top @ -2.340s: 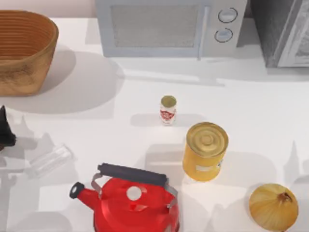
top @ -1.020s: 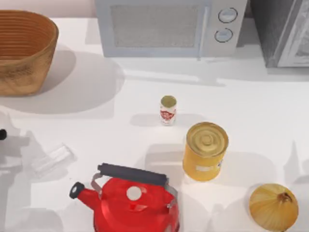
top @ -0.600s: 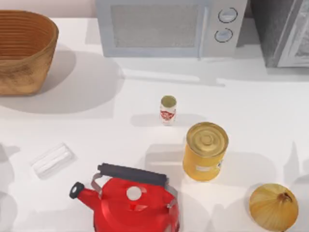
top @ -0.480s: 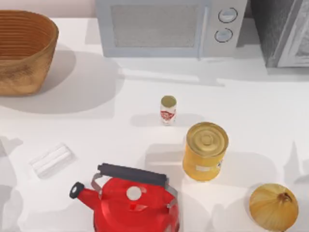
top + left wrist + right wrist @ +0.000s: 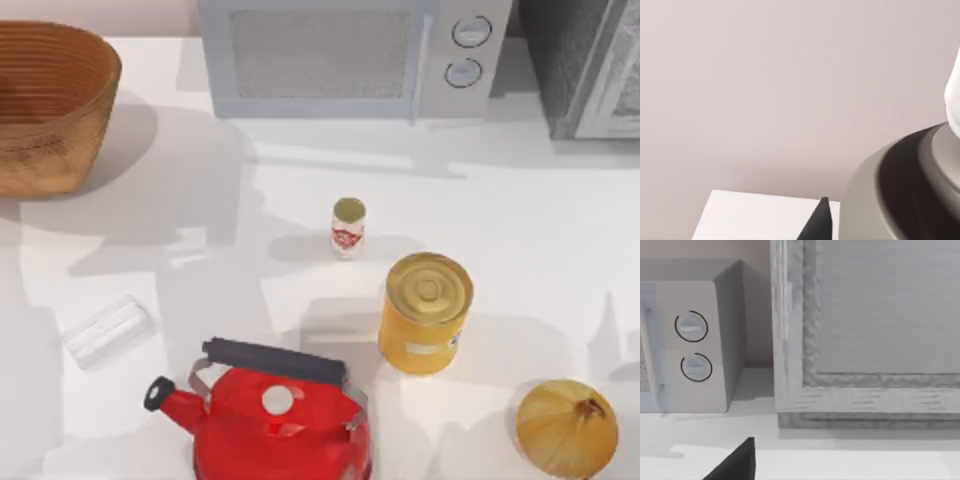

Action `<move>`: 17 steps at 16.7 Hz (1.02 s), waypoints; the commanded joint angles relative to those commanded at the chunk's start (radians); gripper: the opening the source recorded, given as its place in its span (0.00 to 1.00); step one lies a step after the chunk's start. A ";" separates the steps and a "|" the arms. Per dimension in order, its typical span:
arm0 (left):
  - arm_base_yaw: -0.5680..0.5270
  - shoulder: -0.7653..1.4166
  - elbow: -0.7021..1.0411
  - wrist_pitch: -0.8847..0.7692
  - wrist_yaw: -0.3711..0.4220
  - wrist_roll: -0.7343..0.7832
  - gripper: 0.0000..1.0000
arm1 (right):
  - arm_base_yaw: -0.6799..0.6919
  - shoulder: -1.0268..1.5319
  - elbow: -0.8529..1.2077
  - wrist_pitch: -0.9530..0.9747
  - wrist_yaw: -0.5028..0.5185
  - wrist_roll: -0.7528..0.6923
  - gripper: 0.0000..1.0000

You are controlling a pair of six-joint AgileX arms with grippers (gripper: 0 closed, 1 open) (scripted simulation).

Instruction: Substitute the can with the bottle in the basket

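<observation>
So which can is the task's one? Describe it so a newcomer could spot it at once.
Start at the microwave along the table's far edge, then come toward the near edge to the middle of the table. The can stands upright there alone, tiny, with a red-and-white label. It is far smaller than the yellow can just nearer and to the right.

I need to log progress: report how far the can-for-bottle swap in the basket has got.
Done: the can stands upright on the table, right of the basket and well apart from it. In hand: the bottle, in my left gripper; a dark fingertip of each gripper pokes into its wrist view. Left: the bottle must still go into the basket.
</observation>
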 joint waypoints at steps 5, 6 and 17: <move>-0.129 -0.027 0.084 -0.092 -0.028 0.021 0.00 | 0.000 0.000 0.000 0.000 0.000 0.000 1.00; -0.129 -0.027 0.084 -0.092 -0.028 0.021 0.00 | 0.000 0.000 0.000 0.000 0.000 0.000 1.00; -0.144 0.111 0.103 0.025 -0.041 0.019 0.00 | 0.000 0.000 0.000 0.000 0.000 0.000 1.00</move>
